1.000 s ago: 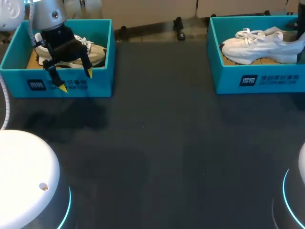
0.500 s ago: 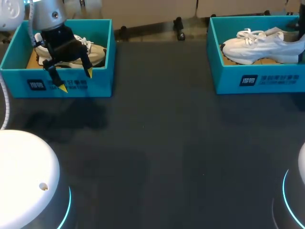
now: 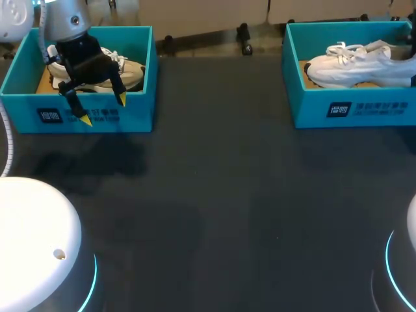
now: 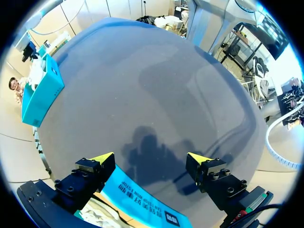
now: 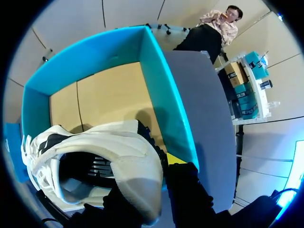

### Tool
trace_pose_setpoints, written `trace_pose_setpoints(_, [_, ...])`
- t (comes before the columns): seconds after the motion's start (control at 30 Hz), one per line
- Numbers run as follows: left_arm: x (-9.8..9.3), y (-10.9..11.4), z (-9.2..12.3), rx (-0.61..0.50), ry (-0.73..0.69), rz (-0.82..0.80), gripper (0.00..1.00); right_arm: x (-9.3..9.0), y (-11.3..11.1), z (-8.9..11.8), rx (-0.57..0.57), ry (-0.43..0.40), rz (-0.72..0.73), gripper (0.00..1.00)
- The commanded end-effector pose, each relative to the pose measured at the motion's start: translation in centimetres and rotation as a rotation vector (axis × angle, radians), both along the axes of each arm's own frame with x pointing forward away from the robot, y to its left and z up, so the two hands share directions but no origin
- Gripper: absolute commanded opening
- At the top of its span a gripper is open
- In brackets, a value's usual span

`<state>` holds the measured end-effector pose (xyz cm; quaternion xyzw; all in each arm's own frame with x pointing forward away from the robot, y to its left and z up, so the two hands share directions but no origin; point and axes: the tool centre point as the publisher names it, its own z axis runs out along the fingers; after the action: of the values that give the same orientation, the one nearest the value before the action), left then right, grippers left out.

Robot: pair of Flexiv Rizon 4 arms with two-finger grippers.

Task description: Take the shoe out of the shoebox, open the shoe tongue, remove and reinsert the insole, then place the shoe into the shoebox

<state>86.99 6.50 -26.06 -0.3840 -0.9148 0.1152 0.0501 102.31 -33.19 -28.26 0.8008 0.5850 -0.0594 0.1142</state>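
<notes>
A white shoe (image 3: 354,65) hangs low inside the right teal shoebox (image 3: 351,110). In the right wrist view my right gripper (image 5: 152,178) is shut on the heel of this shoe (image 5: 99,152), one yellow fingertip (image 5: 175,159) showing outside the heel collar, above the shoebox's cardboard floor (image 5: 109,99). In the head view that gripper is almost wholly past the frame's right side. My left gripper (image 3: 104,109) hangs open over the front wall of the left teal shoebox (image 3: 140,114), which holds a beige shoe (image 3: 127,70). From the left wrist, the left gripper (image 4: 151,159) is empty above that wall (image 4: 142,202).
The two boxes stand at the table's far left and far right, with dark bare tabletop (image 3: 221,195) between and in front of them. My arms' white bases (image 3: 32,240) sit at the near corners.
The white shoe has gone level and to the right, toward the right shoebox's front wall. My left arm has kept still.
</notes>
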Motion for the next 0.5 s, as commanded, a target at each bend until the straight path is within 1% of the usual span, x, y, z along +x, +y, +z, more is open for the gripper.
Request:
trace_pose_setpoints(0.03, [-0.1,0.0,0.0,0.002,-0.001,0.0,1.0,0.1,-0.2,-0.4,-0.008,-0.006,0.005,0.0])
trace_pose_setpoints(0.13, [-0.1,0.0,0.0,0.002,-0.001,0.0,1.0,0.6,-0.5,-0.4,-0.01,-0.01,-0.009,0.0])
trace_pose_setpoints(0.27, [-0.1,0.0,0.0,0.002,-0.001,0.0,1.0,1.4,-0.5,-0.7,-0.017,-0.007,-0.013,0.0])
trace_pose_setpoints(0.5, [-0.1,0.0,0.0,0.002,-0.001,0.0,1.0,1.5,-0.8,-2.3,-0.007,0.012,-0.035,0.0])
